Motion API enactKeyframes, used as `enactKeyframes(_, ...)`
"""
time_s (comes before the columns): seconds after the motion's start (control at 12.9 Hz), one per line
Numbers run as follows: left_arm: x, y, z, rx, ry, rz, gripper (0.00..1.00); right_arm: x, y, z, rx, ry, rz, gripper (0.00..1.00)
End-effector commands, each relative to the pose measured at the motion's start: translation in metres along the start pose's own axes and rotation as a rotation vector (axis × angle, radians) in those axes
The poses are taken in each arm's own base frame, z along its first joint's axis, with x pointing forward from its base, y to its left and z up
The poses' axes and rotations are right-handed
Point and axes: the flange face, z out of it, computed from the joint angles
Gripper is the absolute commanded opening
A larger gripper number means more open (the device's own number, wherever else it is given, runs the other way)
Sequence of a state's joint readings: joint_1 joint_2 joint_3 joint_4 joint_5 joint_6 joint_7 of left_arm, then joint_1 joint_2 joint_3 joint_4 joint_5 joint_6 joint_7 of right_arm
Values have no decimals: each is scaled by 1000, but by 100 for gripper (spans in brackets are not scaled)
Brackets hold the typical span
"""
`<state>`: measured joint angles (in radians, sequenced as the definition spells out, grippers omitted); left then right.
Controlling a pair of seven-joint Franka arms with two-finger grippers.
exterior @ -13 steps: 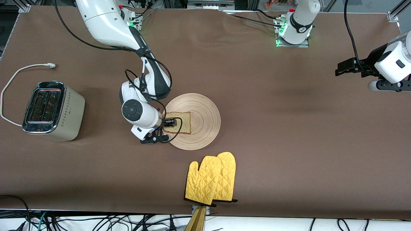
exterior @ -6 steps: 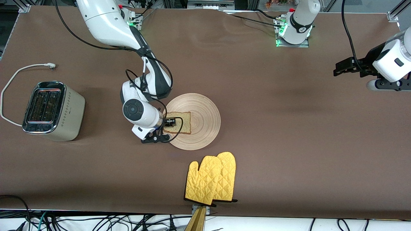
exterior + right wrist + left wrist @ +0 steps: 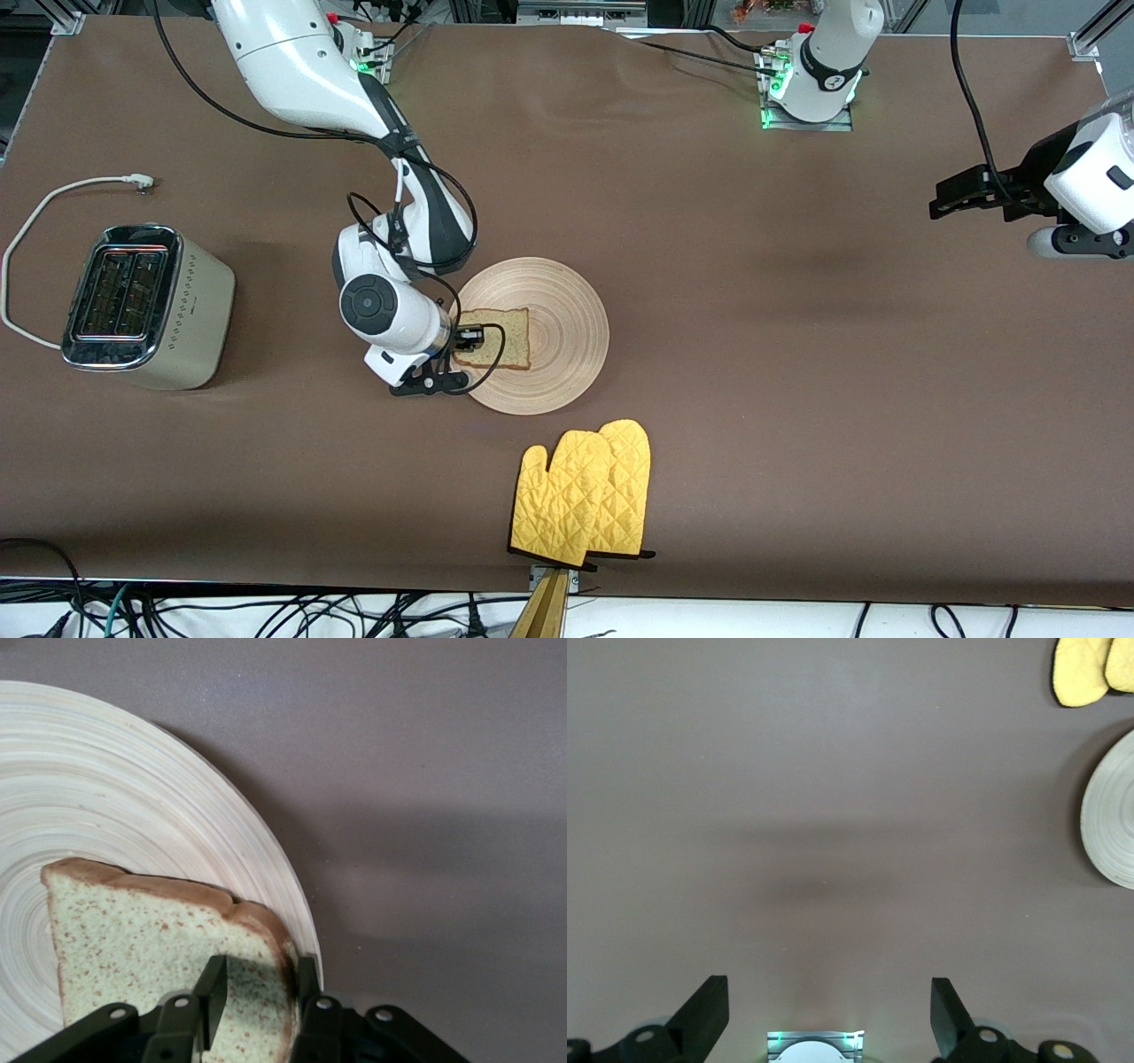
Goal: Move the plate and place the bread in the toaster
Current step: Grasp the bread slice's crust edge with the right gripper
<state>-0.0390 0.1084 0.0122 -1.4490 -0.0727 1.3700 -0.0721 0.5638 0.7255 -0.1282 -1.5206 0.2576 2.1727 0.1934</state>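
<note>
The round beige plate (image 3: 558,341) lies mid-table with the speckled bread slice (image 3: 500,337) flat on it, on the part toward the right arm's end. My right gripper (image 3: 468,340) is low at the plate's rim. In the right wrist view its fingers (image 3: 213,988) straddle the bread's (image 3: 133,943) crust edge: one lies over the top face, the other is against the crust by the plate (image 3: 133,806) rim, with a narrow gap between them. The cream toaster (image 3: 146,306) stands at the right arm's end, both slots empty. My left gripper (image 3: 952,197) waits, open and empty, above the left arm's end.
A pair of yellow oven mitts (image 3: 585,492) lies nearer the front camera than the plate, close to the table's front edge, and also shows in the left wrist view (image 3: 1090,669). The toaster's white cord (image 3: 53,199) loops farther from the camera than the toaster.
My right gripper has partly closed, and the bread has shifted slightly toward the left arm's end. My left gripper has drifted a little at its end of the table.
</note>
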Motion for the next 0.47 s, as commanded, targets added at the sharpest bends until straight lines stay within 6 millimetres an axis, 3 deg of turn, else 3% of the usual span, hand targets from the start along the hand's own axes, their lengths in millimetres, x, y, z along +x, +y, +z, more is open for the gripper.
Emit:
enactKeyframes(0.0, 3, -1, -6, 42, 9, -4, 100, 0, -2, 5, 6, -3, 13, 20)
enactKeyframes(0.16, 5, -8, -5, 33, 6, -27, 100, 0, -1, 8, 3, -6, 12, 0)
enactKeyframes(0.39, 10, -4, -4, 43, 28, -21, 100, -1, -1, 8, 2, -7, 12, 0)
